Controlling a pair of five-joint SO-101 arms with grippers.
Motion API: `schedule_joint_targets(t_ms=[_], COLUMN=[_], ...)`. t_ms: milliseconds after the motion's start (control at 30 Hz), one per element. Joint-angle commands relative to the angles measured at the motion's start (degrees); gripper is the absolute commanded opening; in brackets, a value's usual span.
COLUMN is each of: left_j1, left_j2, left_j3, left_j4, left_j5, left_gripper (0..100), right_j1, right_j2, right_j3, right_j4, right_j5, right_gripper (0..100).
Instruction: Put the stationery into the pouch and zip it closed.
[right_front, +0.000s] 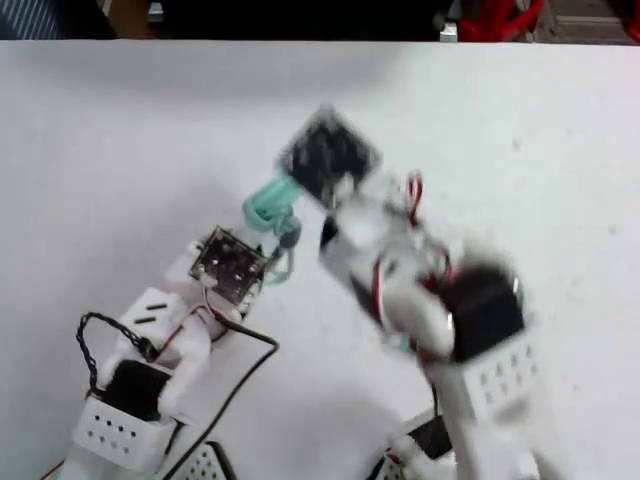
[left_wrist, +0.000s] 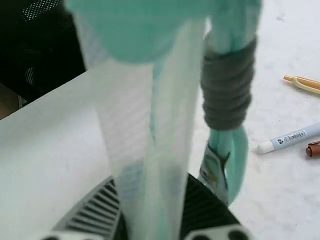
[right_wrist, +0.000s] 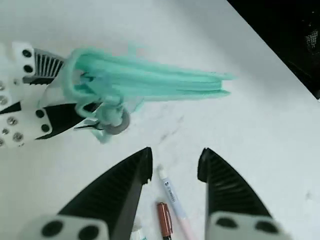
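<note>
A teal and clear pouch (right_wrist: 150, 80) is held up above the white table, pinched at one end by my left gripper (right_wrist: 30, 110), which is shut on it. In the left wrist view the pouch (left_wrist: 145, 100) runs up from between the jaws, and a teal strap with a grey toggle (left_wrist: 227, 85) hangs beside it. My right gripper (right_wrist: 175, 162) hovers open high over the table, a short way from the pouch. From above, the pouch (right_front: 265, 205) sits between the two arms.
An orange-yellow pen (left_wrist: 302, 82), a white-blue pen (left_wrist: 287, 138) and a brown pen (left_wrist: 313, 148) lie together on the table. The table's far edge (right_front: 320, 42) meets a dark background. Black cables (right_front: 230, 385) trail by the left arm's base.
</note>
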Motion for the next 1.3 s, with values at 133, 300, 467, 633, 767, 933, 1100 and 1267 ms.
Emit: schedule_joint_targets(t_ms=[133, 300, 467, 633, 767, 933, 1100, 1267], left_j1=[-1.1, -1.1, -1.1, -1.1, -1.1, -1.1, -2.0, -5.2], left_j2=[-0.1, -0.1, -0.1, -0.1, -0.1, -0.1, -0.1, -3.7], left_j3=[0.0, 0.0, 0.0, 0.0, 0.0, 0.0, -0.4, -6.6], left_j4=[-1.0, -0.9, -0.9, -0.9, -0.9, -0.9, 0.2, 7.5], left_j5=[0.3, 0.3, 0.3, 0.3, 0.3, 0.3, 0.5, 6.6], left_gripper=[2, 2, 2, 2, 2, 2, 13, 28], right_j1=[-7.9, -8.1, -8.2, -8.2, -10.2, -10.8, -10.7, -10.7], right_j2=[-23.4, -19.7, -12.7, -8.9, -10.2, -13.4, -14.0, -13.6], right_j3=[28.9, 31.3, 28.8, 25.4, 25.1, 25.5, 25.1, 20.6], right_j4=[-18.8, -26.2, -29.8, -30.5, -30.8, -32.7, -32.5, -29.8], right_j5=[-6.3, -10.2, -10.6, -14.0, -14.2, -13.5, -11.4, -11.3], right_gripper=[16.7, 16.9, 16.7, 16.6, 16.6, 0.5, 1.9, 1.7])
